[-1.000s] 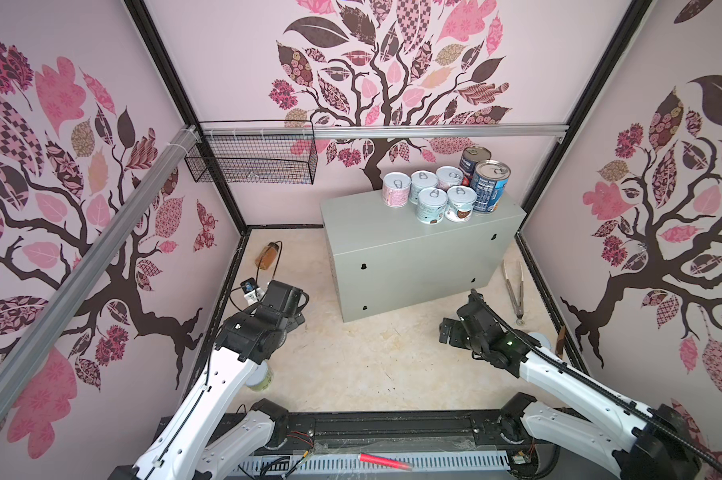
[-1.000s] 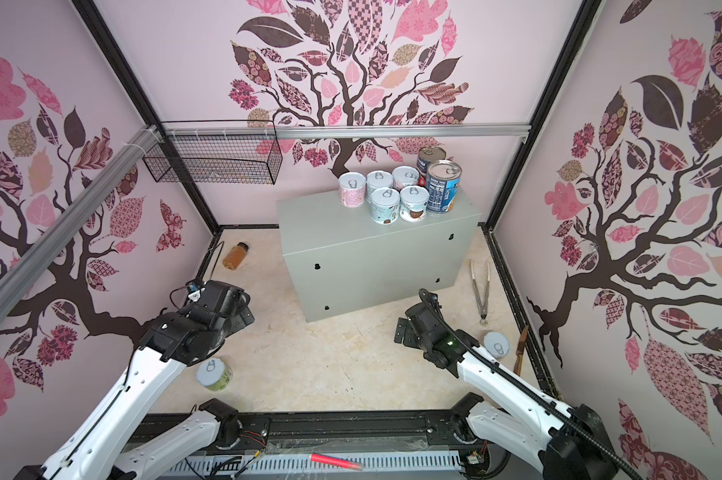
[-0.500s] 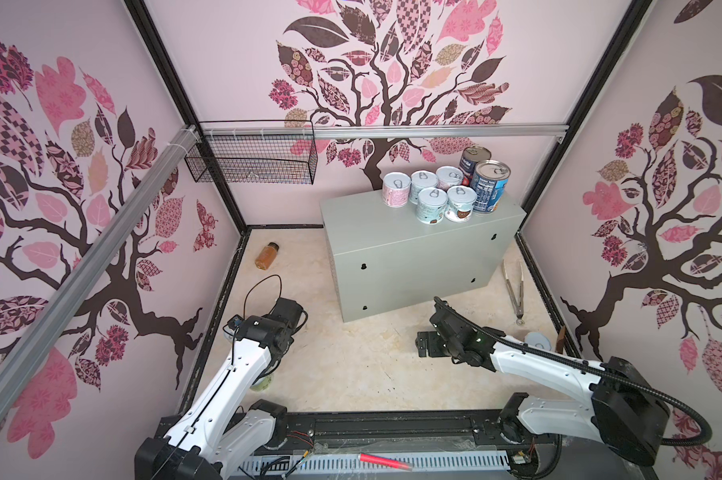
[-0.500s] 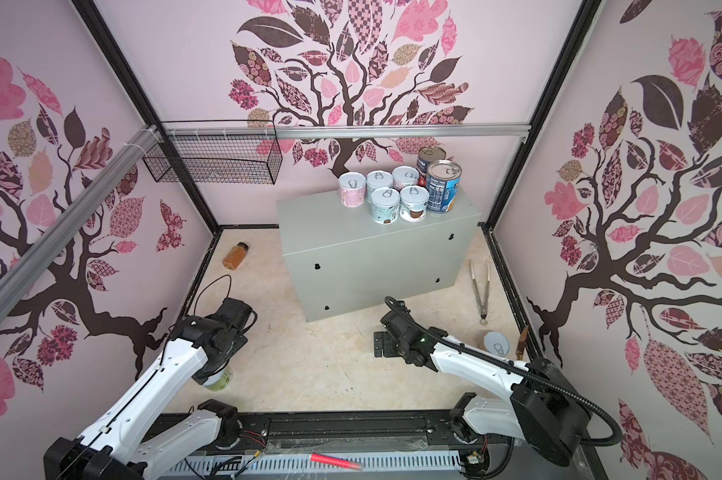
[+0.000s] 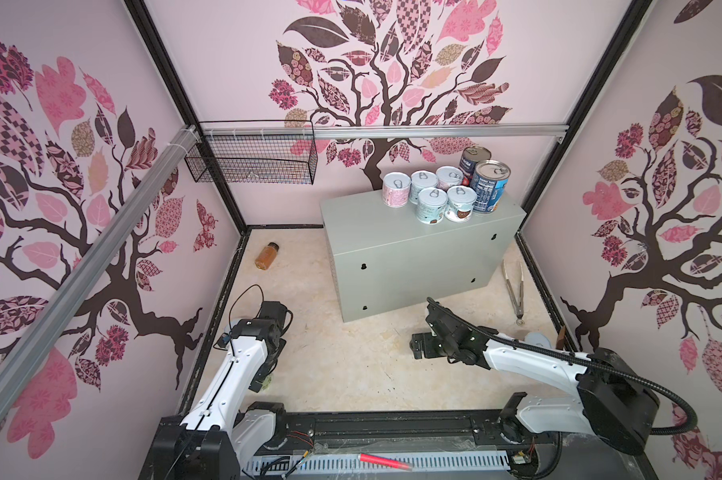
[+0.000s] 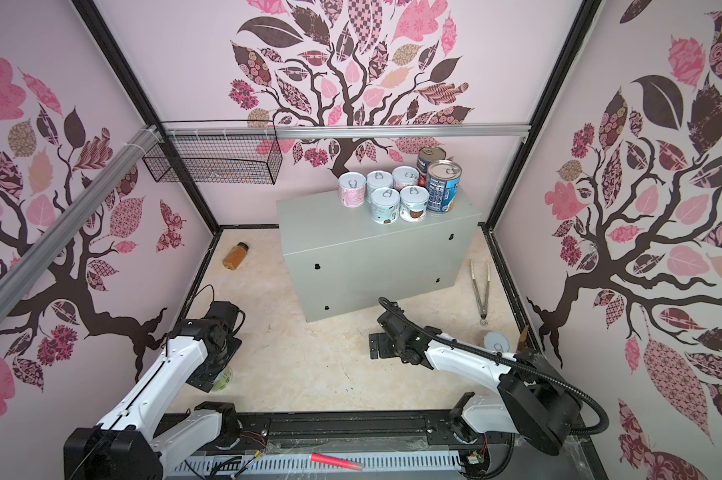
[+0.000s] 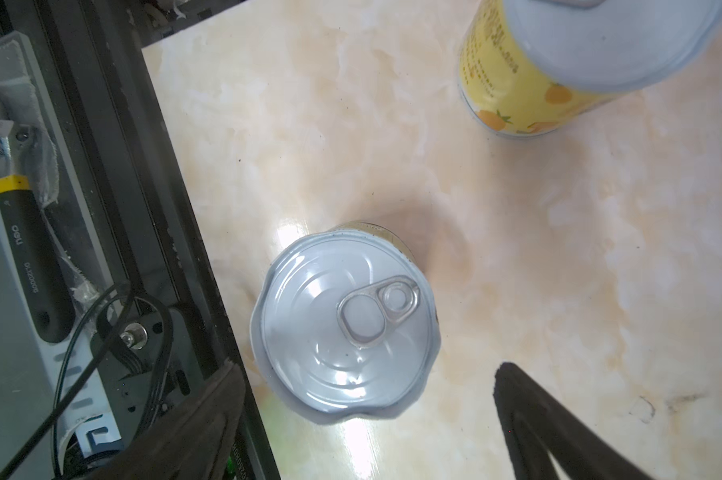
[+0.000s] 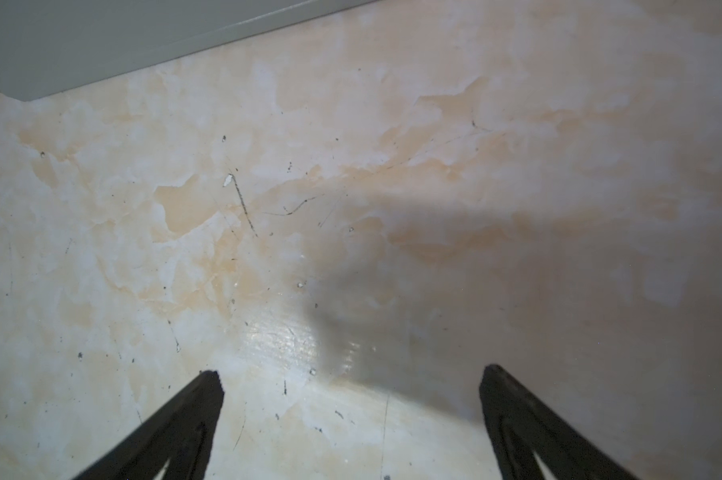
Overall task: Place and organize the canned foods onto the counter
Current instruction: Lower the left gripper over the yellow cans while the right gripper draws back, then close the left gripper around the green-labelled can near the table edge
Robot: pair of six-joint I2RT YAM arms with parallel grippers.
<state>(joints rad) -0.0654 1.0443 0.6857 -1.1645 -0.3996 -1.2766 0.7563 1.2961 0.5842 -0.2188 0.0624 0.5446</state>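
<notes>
Target can (image 7: pixel 345 324): short, white-lidded, set upright on the marbled floor (image 7: pixel 517 249) just beside the black frame rail (image 7: pixel 122 166); not yet on the worktop (image 5: pixel 363 228).
Long axis: vertical; the pull-tab lid is turned up toward the left wrist camera.
Bearing from left hand (image 7: pixel 367 370): directly beneath, framed between the spread fingers (image 7: pixel 533 415); nothing is gripped.
Nearer arm: left, by judgement; a straight descent and closure is called for.
Yellow-label can (image 7: pixel 558 70): upright, near the target, not touching.
Right hand (image 8: pixel 351 372): spread wide, empty, held over bare floor by the worktop's front face; well apart from the target.
Grouped cans (image 5: pixel 434 195): seven are counted at the worktop's far right end in both top views.
</notes>
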